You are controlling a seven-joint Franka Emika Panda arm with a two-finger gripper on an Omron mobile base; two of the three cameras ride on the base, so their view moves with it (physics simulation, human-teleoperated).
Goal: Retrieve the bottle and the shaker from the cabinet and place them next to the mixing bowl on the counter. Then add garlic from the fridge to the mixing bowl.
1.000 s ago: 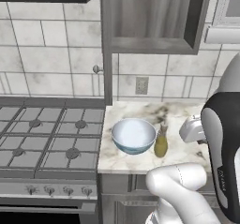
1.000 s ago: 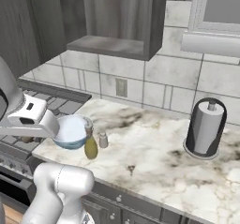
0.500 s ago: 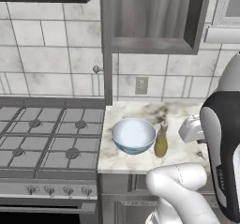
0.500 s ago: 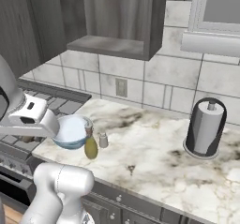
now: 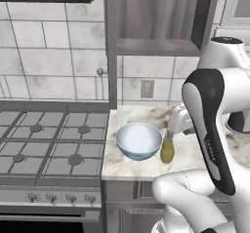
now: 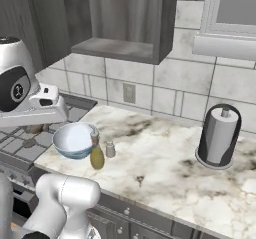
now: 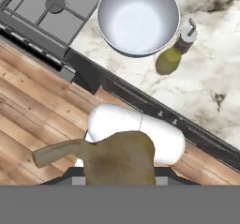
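The mixing bowl (image 5: 139,140) (image 6: 75,139) (image 7: 138,18) stands on the marble counter (image 6: 165,168) beside the stove. The olive bottle (image 5: 167,151) (image 6: 97,158) (image 7: 171,58) stands upright at the bowl's right side. Just past it is the small grey shaker (image 6: 110,149). My gripper (image 7: 119,174) is shut on a brown garlic bulb (image 7: 117,158) that covers its fingertips. It hangs high over the wooden floor in front of the counter's edge, short of the bowl. The hand (image 5: 178,122) (image 6: 46,102) hovers near the bowl and bottle.
A gas stove (image 5: 49,144) adjoins the counter on the left. An open wall cabinet (image 6: 117,20) hangs above the counter. A paper towel holder (image 6: 218,135) stands at the counter's far right. Drawers (image 7: 154,108) run under the counter edge.
The hand with the garlic has shifted a little up and toward the bowl. Bowl, bottle and shaker have stayed put.
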